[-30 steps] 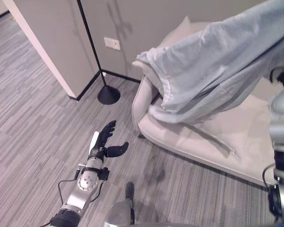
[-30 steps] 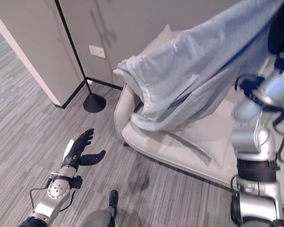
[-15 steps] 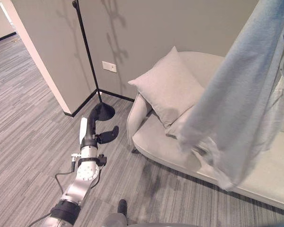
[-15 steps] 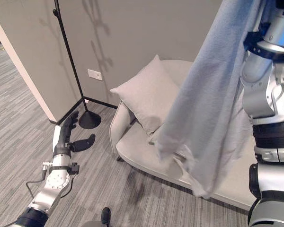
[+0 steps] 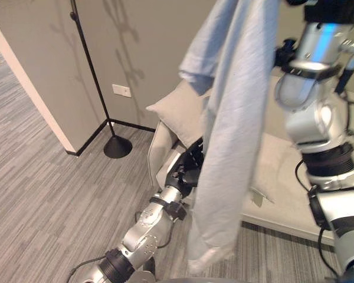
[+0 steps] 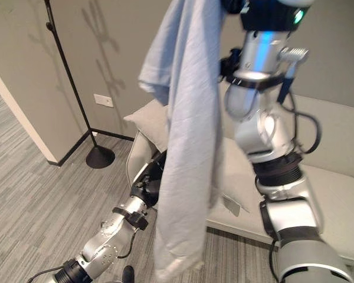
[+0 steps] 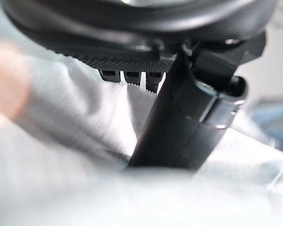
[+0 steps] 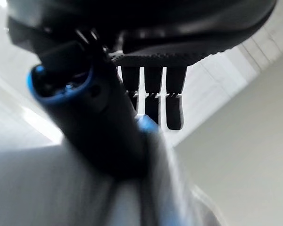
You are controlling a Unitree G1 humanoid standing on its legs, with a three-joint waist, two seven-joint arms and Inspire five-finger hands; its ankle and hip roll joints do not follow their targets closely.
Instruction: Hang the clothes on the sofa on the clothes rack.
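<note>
1. Grey striped carpet point(image 5: 41, 177) runs up to a beige wall point(image 6: 118, 53), where the clothes rack point(image 5: 93, 76), a thin black pole on a round base, stands in the corner just beside the pale sofa point(image 6: 336, 206) and its cushion point(image 5: 177, 109)

2. We have the garment off the sofa: a light blue shirt point(image 5: 230, 135) hangs in a long drape from high up, its hem clear of the seat and level with the sofa front

3. Our right hand point(image 8: 146, 89) is raised with the shirt's top at it; in the right wrist view its thumb and fingers curl down onto pale cloth, so we judge it is pinching the shirt

4. Our left hand point(image 5: 189, 168) reaches up to the hanging cloth in front of the sofa arm; the left wrist view has cloth right against it, but we cannot tell whether its fingers have closed

5. We judge the step in hand to be bringing the left hand to the shirt for a second hold, with the lift done and the hanging not yet begun

6. Next we would need to secure the left hand's hold, then turn left toward the pole, keep the shirt high, and bring its collar over a hook near the top, which lies above the frame
</note>
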